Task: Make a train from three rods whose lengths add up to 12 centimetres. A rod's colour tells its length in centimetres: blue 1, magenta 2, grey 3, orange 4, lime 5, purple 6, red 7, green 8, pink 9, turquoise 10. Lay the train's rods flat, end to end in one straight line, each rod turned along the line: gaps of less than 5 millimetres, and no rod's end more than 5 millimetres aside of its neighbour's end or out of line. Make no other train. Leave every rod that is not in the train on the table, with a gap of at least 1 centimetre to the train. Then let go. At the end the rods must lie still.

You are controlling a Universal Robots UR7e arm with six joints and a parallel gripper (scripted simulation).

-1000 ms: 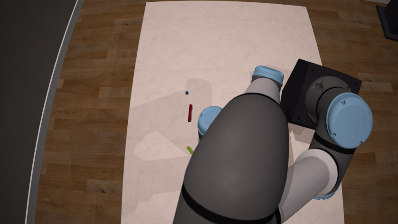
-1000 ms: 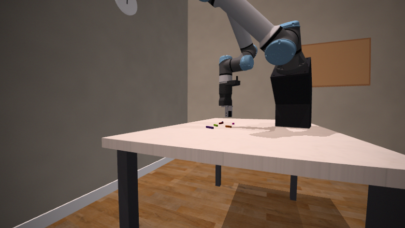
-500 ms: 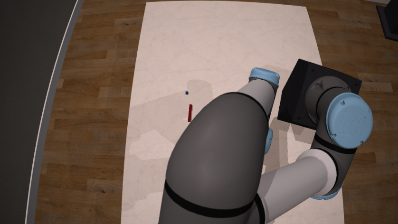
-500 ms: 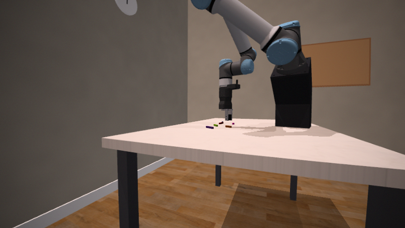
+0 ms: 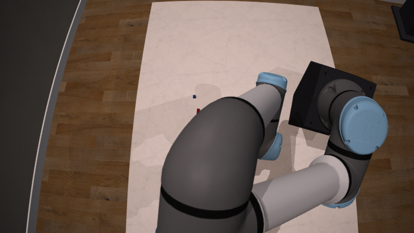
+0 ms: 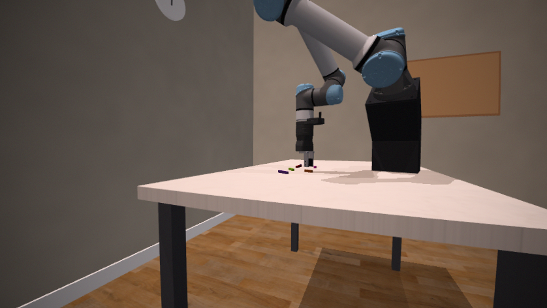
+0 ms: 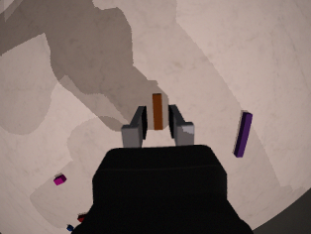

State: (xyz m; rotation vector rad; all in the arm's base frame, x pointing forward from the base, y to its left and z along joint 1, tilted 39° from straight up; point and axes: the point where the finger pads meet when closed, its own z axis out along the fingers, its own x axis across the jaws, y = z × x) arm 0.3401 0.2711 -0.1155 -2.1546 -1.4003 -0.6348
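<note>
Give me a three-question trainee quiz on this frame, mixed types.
1. True or false: the gripper is shut on the orange rod.
2. In the wrist view, which rod lies to the right of the gripper? A) lime B) purple C) red
3. Fill in: in the top view, only the ____ rod and one end of the red rod show beside the arm.

Key:
1. False. The fingers stand apart on either side of the orange rod's line, and the exterior view shows the gripper above the table.
2. B, the purple rod.
3. Blue.
</note>
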